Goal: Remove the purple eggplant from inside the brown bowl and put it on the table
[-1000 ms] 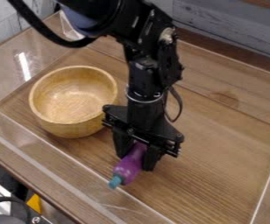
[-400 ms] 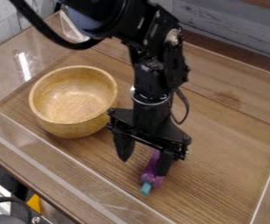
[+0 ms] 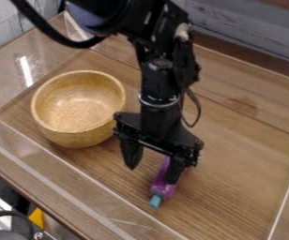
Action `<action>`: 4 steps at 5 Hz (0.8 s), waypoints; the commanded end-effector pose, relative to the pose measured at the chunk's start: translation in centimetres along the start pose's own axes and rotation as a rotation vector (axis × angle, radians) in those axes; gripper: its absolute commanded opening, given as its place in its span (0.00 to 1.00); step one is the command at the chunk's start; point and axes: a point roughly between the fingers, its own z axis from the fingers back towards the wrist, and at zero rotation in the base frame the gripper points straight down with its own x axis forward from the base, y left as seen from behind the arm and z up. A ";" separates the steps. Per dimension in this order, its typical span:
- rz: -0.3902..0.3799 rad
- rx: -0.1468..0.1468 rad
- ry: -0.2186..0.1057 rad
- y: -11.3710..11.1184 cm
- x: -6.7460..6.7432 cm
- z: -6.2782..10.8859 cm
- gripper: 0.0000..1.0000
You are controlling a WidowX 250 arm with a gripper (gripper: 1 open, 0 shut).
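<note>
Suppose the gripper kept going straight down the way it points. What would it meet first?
Most likely the purple eggplant, lying on the table between the open gripper's fingers; depth is hard to judge, so possibly the tabletop beside it.

Brown wood-grain tabletop (image 3: 241,112), fenced by clear acrylic walls (image 3: 59,192) that catch pale glare. Beyond the tabletop's far edge, a grey-white brick-patterned wall (image 3: 253,23). At the tabletop's near left corner, black cables (image 3: 3,223) and something yellow, too small to identify.

no readable text, labels, or numbers anywhere
</note>
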 end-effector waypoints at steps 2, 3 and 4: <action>0.028 -0.026 -0.061 1.0 1.0 2.2 1.00; 0.040 -0.030 -0.068 1.5 1.1 2.6 1.00; 0.052 -0.032 -0.076 1.7 1.3 2.9 1.00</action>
